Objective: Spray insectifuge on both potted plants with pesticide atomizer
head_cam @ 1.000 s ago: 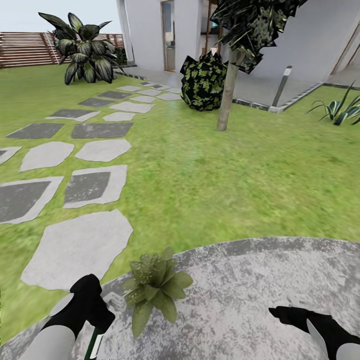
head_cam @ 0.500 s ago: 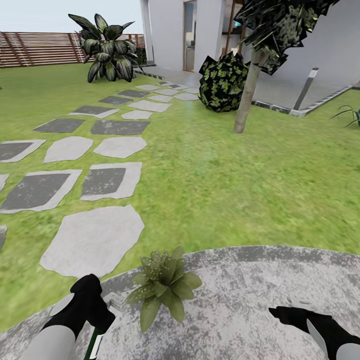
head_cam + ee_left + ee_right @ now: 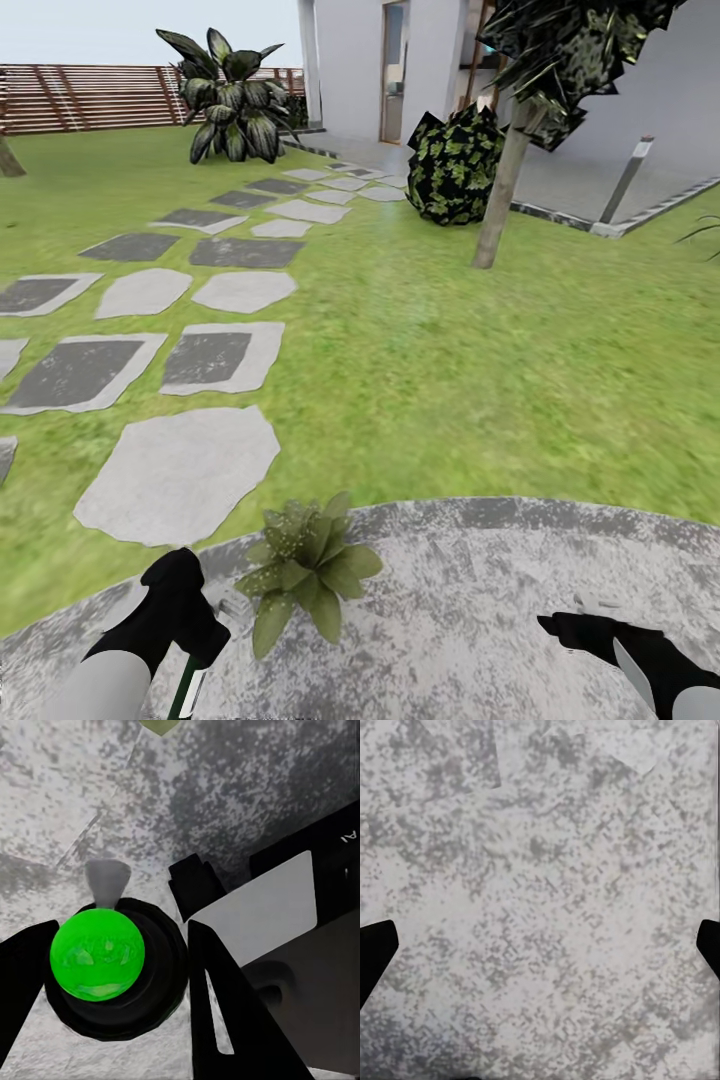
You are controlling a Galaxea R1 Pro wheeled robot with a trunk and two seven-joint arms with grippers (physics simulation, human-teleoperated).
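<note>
Leftward the potted plant [image 3: 302, 570] has slid in the head view as the camera turned, the grippers unchanged; left gripper [image 3: 192, 628] pinches the pesticide atomizer [image 3: 187, 688], its long axis hanging downward; that plant sits just right of it on the patio's [image 3: 500, 610] near edge, nearer this arm; right gripper [image 3: 572, 626] hovers spread, empty.

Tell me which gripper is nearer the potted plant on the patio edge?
Left. The left gripper, holding the pesticide atomizer, sits just beside the potted plant; the right gripper is far across the patio.
</note>
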